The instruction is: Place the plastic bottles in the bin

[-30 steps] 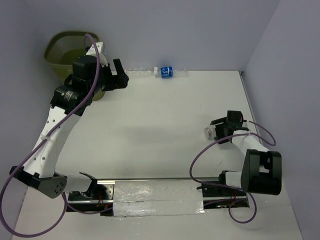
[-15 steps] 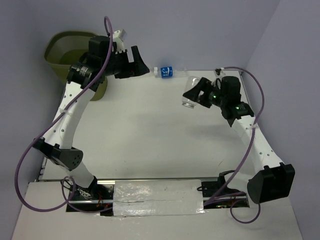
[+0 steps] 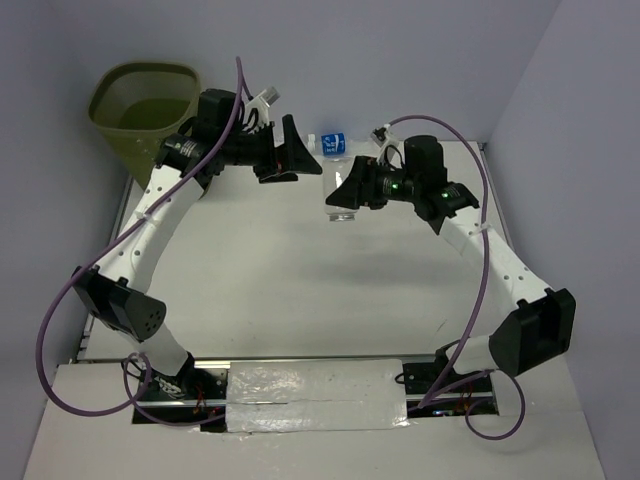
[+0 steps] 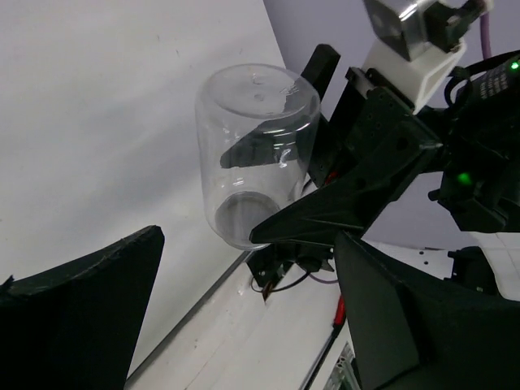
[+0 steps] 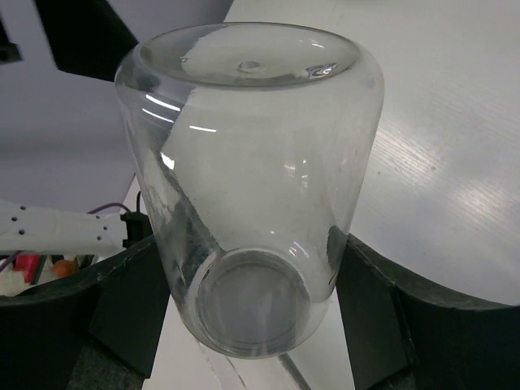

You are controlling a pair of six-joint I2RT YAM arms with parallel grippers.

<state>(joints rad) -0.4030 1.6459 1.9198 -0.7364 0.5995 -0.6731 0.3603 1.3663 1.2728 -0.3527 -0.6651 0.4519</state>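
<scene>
Arms have converged: right fingers [image 5: 375, 318] clamp a clear bottle [image 5: 252, 162], left fingers [image 4: 81, 313] spread; writing on blue-labelled bottle [image 3: 333, 143] unreadable.

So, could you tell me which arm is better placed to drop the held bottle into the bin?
Left, probably. The bin sits at the far left beside the left arm, and the open left hand faces the bottle held in the right hand, so a handover looks easier than reaching across.
</scene>
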